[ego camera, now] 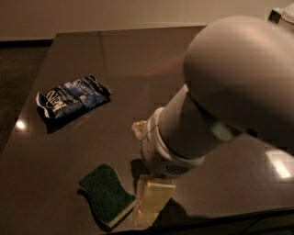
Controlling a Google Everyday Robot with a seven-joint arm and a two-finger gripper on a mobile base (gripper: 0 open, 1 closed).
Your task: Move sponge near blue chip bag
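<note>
While the glossy dark table (138, 69) mirrors lights, the gripper (154, 202) (spread wide) hangs just beside the sponge (106, 193)

Dark glossy tabletop (138, 69) with small light glints, pale wall (115, 13) behind, dark floor (16, 69) at left.

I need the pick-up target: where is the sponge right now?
The sponge lies low in the camera view, left of centre at the near edge of the table, right beside the gripper, with the blue chip bag farther back.
</note>
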